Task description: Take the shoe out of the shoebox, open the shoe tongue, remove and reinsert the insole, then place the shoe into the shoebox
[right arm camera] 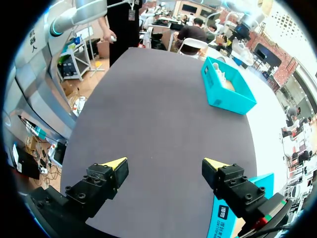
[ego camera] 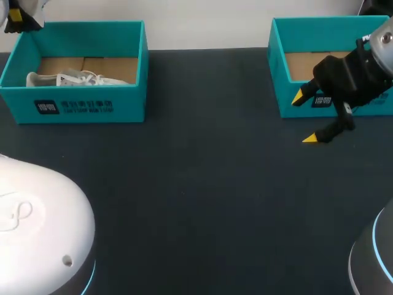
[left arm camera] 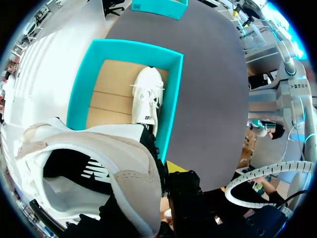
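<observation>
Our right gripper (ego camera: 303, 118) is black and blocky. Its two fingers (right arm camera: 99, 183) end in pointy yellow tips, with little round screws in the black blocks. The wrist (ego camera: 384, 44) behind it is shiny grey. Our left base (ego camera: 37, 224) is a white dome and our right base (ego camera: 370, 261) is grey. Each has a thin blue glowing ring. A white ribbed hose (left arm camera: 262, 172) loops by our left arm.

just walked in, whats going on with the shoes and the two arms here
The left gripper holds a beige shoe up in the air above the left shoebox, where a white shoe lies inside. The right gripper is open and empty, hovering over the dark table just in front of the right shoebox. Whether the held shoe's insole has been handled does not show.
</observation>
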Robot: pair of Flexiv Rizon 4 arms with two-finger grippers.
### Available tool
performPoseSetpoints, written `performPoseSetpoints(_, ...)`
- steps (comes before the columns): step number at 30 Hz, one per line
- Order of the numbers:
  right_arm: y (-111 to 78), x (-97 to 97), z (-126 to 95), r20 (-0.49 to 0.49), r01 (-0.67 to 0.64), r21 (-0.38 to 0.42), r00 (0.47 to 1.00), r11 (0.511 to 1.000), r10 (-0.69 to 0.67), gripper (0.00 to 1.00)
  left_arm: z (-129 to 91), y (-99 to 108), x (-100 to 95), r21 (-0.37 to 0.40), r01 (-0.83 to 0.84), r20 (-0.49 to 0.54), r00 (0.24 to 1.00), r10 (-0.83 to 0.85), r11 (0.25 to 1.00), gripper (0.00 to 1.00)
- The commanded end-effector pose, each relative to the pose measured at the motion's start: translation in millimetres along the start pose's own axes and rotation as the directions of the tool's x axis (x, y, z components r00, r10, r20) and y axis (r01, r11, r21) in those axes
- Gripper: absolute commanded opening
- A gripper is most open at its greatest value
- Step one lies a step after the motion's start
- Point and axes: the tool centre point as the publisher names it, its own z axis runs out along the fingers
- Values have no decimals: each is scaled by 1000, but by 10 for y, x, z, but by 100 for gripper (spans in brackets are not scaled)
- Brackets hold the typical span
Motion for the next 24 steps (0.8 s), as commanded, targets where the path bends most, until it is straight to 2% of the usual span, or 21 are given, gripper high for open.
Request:
performPoseSetpoints(1, 3, -12, 15, -2, -1, 2, 1000, 1000, 1, 100, -29, 8, -9, -2, -1, -3, 1000, 1, 1000, 0)
performPoseSetpoints(6, 3, -12, 15, -2, -1, 2, 1000, 1000, 1, 100, -9, 54, -162, 11, -75, 7, 997, 75, 997, 0)
performPoseSetpoints(12, 3, -12, 15, -2, -1, 2, 1000, 1000, 1, 100, 6, 144, -523, -2, -158, -14, 987, 158, 987, 0)
performPoseSetpoints(16, 3, -12, 15, -2, -1, 2, 1000, 1000, 1, 100, 64, 154, -742, -34, -195, 49, 979, 197, 980, 0)
performPoseSetpoints(18, 3, -12, 15, -2, -1, 2, 1000, 1000, 1, 100, 88, 162, -851, -35, -242, 46, 969, 243, 970, 0)
performPoseSetpoints(21, 3, -12, 15, -2, -1, 2, 1000, 1000, 1, 100, 84, 225, -931, -34, -390, 29, 920, 390, 920, 0)
performPoseSetpoints(23, 3, -12, 15, -2, -1, 2, 1000, 1000, 1, 100, 63, 280, -926, -70, -487, 29, 871, 490, 870, 0)
performPoseSetpoints(24, 3, -12, 15, -2, -1, 2, 1000, 1000, 1, 100, 44, 299, -918, -115, -530, 28, 844, 536, 840, 0)
